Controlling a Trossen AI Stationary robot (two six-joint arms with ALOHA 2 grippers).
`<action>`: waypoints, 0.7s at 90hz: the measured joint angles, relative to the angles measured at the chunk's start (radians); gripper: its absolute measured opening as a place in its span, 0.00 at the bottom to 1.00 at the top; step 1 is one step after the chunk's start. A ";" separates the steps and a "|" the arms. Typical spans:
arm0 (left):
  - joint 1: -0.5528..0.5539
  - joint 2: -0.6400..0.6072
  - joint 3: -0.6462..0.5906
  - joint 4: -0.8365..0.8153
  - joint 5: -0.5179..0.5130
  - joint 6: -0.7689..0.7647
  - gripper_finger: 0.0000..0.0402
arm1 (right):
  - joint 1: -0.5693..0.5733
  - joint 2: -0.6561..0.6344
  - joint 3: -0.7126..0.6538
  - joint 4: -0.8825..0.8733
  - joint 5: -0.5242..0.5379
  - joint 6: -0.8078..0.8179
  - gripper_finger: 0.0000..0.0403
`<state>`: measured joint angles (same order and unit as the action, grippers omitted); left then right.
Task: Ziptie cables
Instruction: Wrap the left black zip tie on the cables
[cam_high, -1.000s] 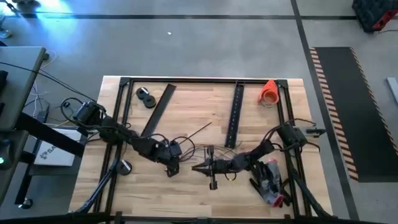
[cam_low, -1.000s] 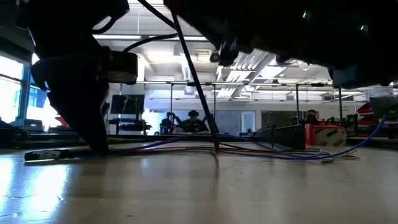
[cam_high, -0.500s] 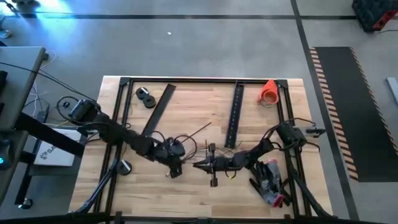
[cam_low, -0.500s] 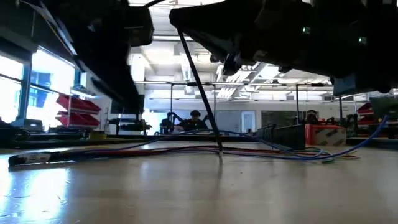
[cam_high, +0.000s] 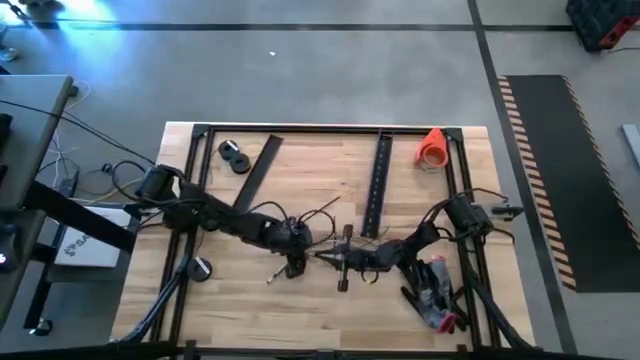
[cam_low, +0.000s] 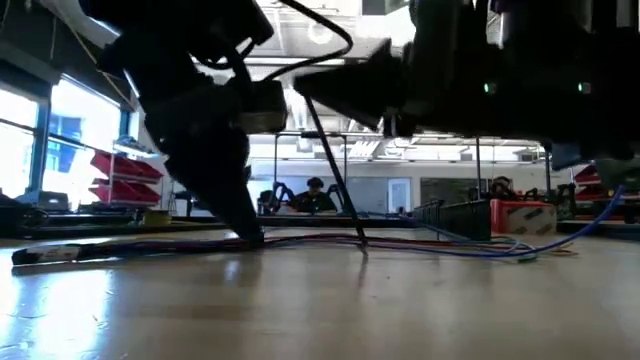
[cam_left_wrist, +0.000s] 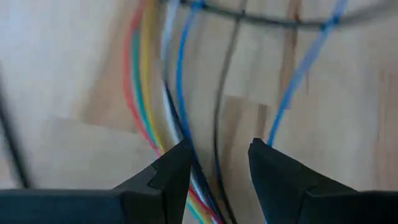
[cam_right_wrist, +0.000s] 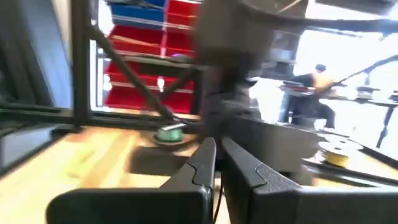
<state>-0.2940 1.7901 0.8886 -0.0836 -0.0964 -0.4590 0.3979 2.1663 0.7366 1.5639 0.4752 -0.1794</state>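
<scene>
- Cables (cam_left_wrist: 168, 93): a limp bunch of coloured and grey wires lying flat on the wooden surface (cam_high: 300, 310) near its middle, fanned out and not yet bound.
- Left claw (cam_left_wrist: 217, 158): set low over the bunch, fingers parted with several wires between them, nothing gripped; likely placed to gather them.
- Right claw (cam_right_wrist: 217, 158): just beside the left one, fingers nearly closed; whether it holds anything cannot be told.
</scene>
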 joint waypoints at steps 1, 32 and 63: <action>-0.004 -0.001 0.000 0.002 0.005 0.000 0.34 | -0.001 -0.003 -0.007 0.000 0.003 0.001 0.00; -0.091 -0.082 0.000 0.041 -0.102 -0.006 0.23 | -0.001 -0.048 -0.064 -0.041 -0.027 0.135 0.00; -0.109 -0.045 0.000 0.282 -0.265 0.217 0.22 | 0.012 -0.048 -0.032 0.002 -0.062 0.045 0.00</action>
<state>-0.4034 1.7451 0.8890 0.1983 -0.3615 -0.2420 0.4097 2.1182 0.7046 1.5657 0.4133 -0.1345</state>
